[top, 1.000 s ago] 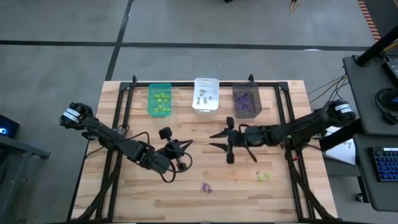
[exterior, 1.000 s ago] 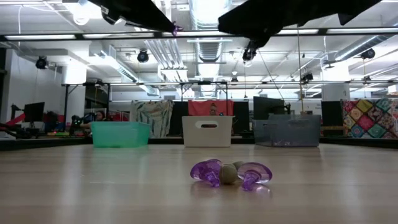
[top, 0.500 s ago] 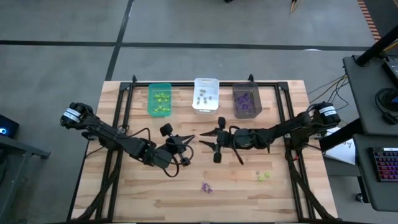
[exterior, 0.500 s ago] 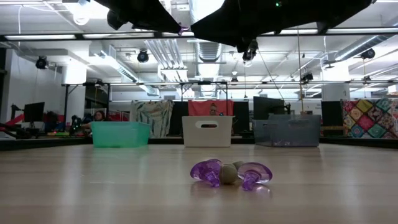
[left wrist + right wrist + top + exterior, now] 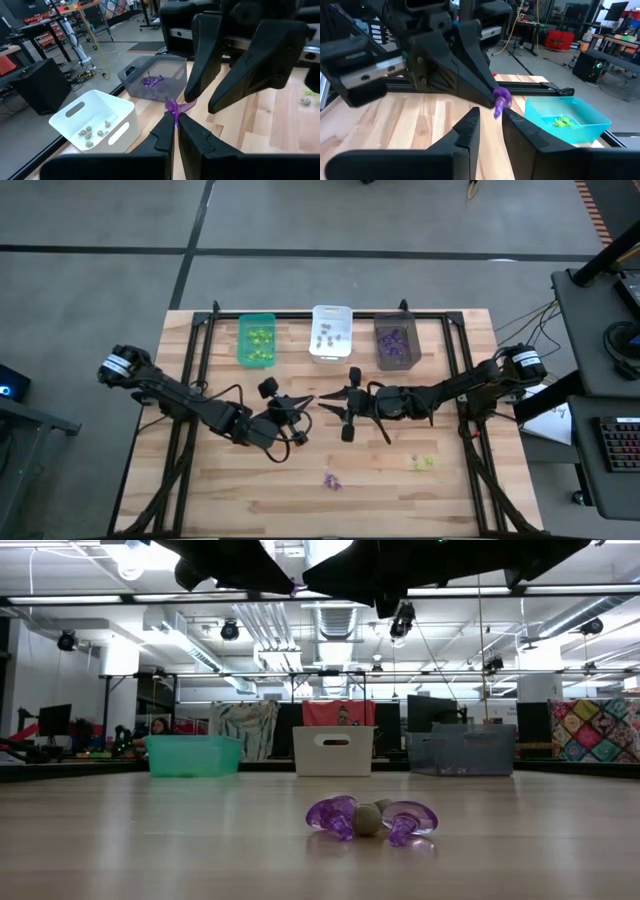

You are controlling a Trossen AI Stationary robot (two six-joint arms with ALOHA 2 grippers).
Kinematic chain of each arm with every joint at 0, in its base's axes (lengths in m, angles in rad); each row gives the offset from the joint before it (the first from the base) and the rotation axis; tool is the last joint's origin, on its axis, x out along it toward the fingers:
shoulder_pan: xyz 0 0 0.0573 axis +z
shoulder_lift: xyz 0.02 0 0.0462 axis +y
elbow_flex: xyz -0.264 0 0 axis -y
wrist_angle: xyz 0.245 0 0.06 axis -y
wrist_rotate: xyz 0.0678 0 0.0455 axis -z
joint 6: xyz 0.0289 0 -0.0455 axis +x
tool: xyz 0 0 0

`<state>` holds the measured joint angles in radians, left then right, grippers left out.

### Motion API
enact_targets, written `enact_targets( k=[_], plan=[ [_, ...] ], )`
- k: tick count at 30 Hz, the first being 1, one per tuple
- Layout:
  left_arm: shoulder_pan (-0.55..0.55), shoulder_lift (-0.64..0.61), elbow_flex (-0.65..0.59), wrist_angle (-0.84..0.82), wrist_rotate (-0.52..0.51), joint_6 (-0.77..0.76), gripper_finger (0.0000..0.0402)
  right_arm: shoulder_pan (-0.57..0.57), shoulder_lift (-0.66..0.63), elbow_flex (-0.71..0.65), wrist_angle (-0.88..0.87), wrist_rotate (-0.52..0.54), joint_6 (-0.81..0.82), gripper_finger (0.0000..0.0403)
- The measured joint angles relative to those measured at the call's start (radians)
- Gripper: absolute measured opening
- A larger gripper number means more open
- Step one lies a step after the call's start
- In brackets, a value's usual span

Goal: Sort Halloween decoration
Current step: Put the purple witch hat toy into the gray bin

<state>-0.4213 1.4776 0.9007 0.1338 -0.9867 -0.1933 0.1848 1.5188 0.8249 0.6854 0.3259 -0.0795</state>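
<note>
The left claw (image 5: 311, 402) is in the air over the middle of the wooden counter (image 5: 200, 490). Its two fingers are pinched tight on a tiny purple trinket (image 5: 172, 106), held right at the tips. The right claw (image 5: 326, 406) comes in from the other side and meets it nose to nose. Its fingers (image 5: 202, 55) stand a little apart, one on each side of the purple trinket. You cannot tell if they touch it.

More trinkets lie on the counter near the front edge. A small purple bunch (image 5: 331, 481) with a greyish one in it sits in the middle. A yellow-green bunch (image 5: 422, 463) lies off toward the right arm's side, well apart from the purple one.

Three bins stand in a row at the far edge. The green bin (image 5: 256, 340) holds yellow-green trinkets. The white bin (image 5: 331, 332) holds greyish ones. The dark grey bin (image 5: 396, 342) holds purple ones.
</note>
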Motion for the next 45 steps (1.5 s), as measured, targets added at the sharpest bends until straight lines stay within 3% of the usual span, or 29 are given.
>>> enact_targets(
  k=[33, 40, 45],
  plan=[
    [0.003, 0.040, 0.000, 0.077, 0.001, 0.001, 0.0000, -0.007, 0.000, 0.000, -0.031, 0.017, 0.000, 0.0067],
    [0.003, 0.040, 0.000, 0.077, 0.001, 0.001, 0.0000, -0.009, 0.000, 0.000, -0.031, 0.016, -0.013, 0.0016],
    [0.003, 0.040, 0.000, 0.082, 0.001, 0.001, 0.0000, -0.009, 0.000, 0.000, -0.037, 0.016, -0.007, 0.0009]
  ],
)
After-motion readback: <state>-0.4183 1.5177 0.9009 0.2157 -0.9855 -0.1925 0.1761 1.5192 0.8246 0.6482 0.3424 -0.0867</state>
